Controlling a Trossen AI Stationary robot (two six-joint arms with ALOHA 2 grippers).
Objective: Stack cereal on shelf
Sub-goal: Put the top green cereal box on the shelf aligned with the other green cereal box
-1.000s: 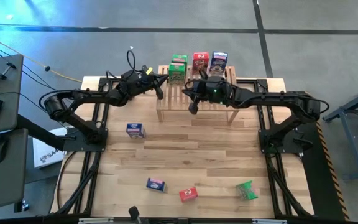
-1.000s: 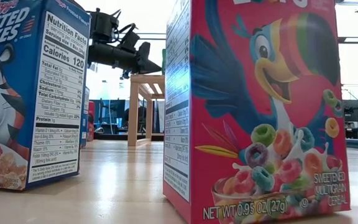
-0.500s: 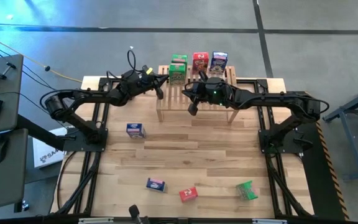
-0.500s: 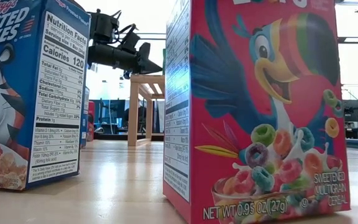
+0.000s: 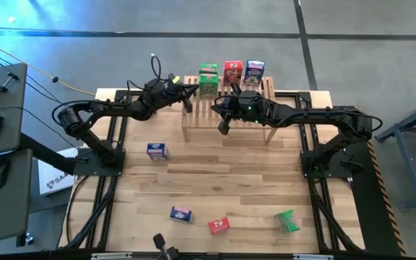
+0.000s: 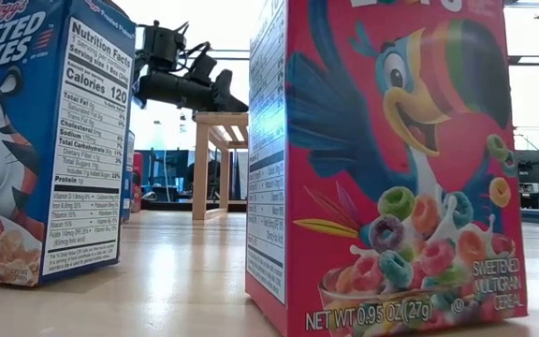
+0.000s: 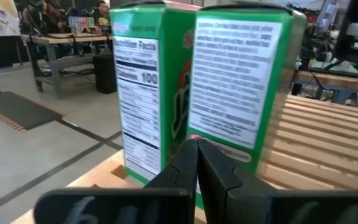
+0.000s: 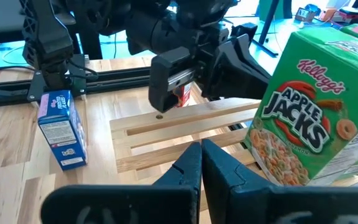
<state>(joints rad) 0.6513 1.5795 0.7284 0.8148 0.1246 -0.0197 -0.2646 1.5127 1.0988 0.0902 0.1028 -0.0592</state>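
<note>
The light-wood shelf (image 5: pixel 226 110) stands at the table's far side. On its far part stand two green cereal boxes (image 5: pixel 207 85) (image 5: pixel 208 69), a red box (image 5: pixel 232 70) and a blue box (image 5: pixel 254 70). My left gripper (image 5: pixel 187 103) is shut at the shelf's left end, pointing at the nearer green box (image 7: pixel 241 81). My right gripper (image 5: pixel 224 126) is shut and empty over the shelf's near edge, with the Apple Jacks box (image 8: pixel 303 130) beyond it. My left gripper's shut fingertips (image 7: pixel 196 149) stand right at the lower part of the nearer green box (image 7: pixel 229 146), coming level from the table's left. I cannot tell whether they touch it. The box stands upright on the shelf slats.
Loose boxes lie on the table: a blue one (image 5: pixel 157 151) at mid-left, and a blue (image 5: pixel 181 214), a red (image 5: pixel 219 225) and a green one (image 5: pixel 287 221) near the front edge. The low view is filled by the Frosted Flakes (image 6: pixel 36 140) and Froot Loops (image 6: pixel 391 159) boxes.
My left arm has moved a little on the level and stays beside the green box at the shelf's left end. The nearer green box has shifted a little to the right; the other boxes have kept their places.
</note>
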